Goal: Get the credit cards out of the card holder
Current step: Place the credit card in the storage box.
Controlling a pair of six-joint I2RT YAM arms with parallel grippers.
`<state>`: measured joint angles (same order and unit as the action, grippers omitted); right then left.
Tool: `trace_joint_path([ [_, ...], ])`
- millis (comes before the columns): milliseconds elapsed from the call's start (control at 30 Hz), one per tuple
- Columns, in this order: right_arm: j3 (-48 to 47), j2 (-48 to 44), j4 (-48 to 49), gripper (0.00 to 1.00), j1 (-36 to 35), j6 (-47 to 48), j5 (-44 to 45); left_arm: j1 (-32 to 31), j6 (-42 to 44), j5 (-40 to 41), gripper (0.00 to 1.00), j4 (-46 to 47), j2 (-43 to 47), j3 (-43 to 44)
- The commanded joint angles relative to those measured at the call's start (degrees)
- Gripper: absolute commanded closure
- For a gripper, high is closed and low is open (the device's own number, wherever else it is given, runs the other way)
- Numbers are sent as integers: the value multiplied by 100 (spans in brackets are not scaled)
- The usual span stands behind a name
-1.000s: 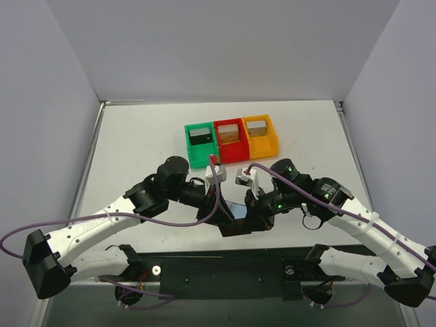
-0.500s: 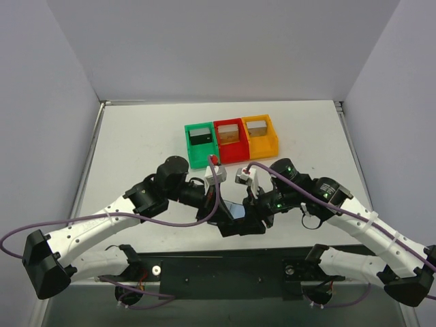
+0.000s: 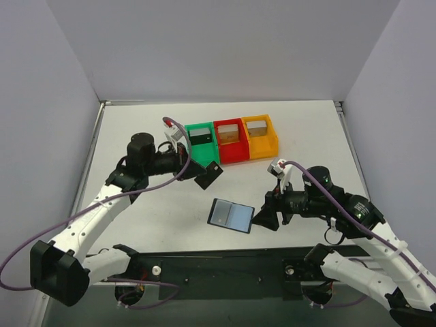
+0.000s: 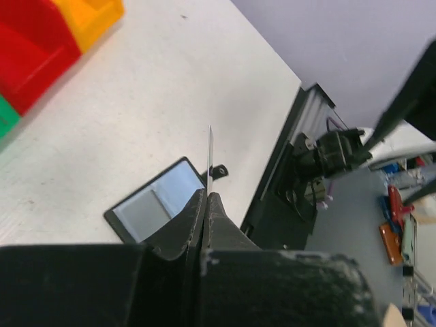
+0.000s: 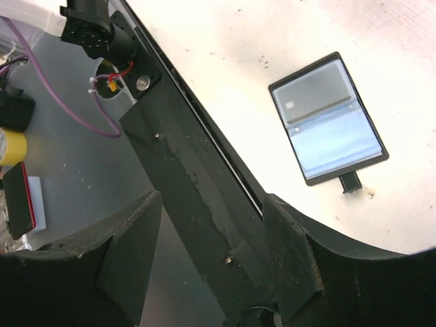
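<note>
The card holder (image 3: 231, 216) is lying open on the bench (image 3: 136, 139), long axis running roughly left–right, while the left gripper (image 3: 199, 178) is pinching a dark card (image 3: 210, 174) in its jaws and the right gripper (image 3: 263, 219) is holding its jaws spread.

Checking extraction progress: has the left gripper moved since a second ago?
Yes. The left gripper, shut on a credit card, has moved away from the open card holder toward the green bin, and is still moving just in front of it.

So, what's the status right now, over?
Left jaws shut on a card, held up near the green bin. Right jaws open, clear of the holder. Holder lies open on the table. Nothing in the way.
</note>
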<state>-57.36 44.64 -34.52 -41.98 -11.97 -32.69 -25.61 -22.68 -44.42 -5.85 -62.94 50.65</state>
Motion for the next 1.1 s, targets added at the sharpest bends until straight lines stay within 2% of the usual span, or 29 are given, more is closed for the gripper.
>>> trace_joint_path([
  [0, 234, -288, 226, 45, 23, -332, 447, 293, -447, 636, 100, 329, -446, 577],
  [100, 331, -438, 332, 46, 23, -394, 447, 311, -475, 1276, 100, 827, -597, 595],
  [167, 375, -465, 367, 47, 14, -394, 456, 302, 16, 1348, 100, 1050, -746, 577],
  [233, 419, -483, 394, 48, 23, -377, 430, 293, 622, 1384, 100, 875, -974, 814],
  [300, 463, -500, 455, 49, 14, -368, 421, 267, 1875, 1331, 100, 814, -1220, 902],
  [367, 507, -535, 516, 50, 23, -368, 412, 301, 2702, 1183, 100, 778, -1423, 911],
  [433, 524, -571, 552, 50, 23, -394, 447, 363, 3248, 963, 100, 1119, -1554, 798],
  [533, 586, -597, 587, 50, 14, -464, 404, 468, 3813, 402, 100, 1699, -1748, 709],
  [667, 656, -641, 605, 51, 14, -517, 149, 688, 4368, -249, 100, 1560, -2292, 1095],
  [767, 735, -685, 666, 52, 14, -561, 105, 846, 4735, -769, 100, 1219, -2888, 1673],
  [833, 805, -703, 675, 52, 14, -561, 105, 873, 5252, -901, 100, 309, -3223, 2156],
  [1067, 999, -782, 745, 53, 14, -544, 113, 873, 7010, -577, 100, -1655, -3980, 3511],
])
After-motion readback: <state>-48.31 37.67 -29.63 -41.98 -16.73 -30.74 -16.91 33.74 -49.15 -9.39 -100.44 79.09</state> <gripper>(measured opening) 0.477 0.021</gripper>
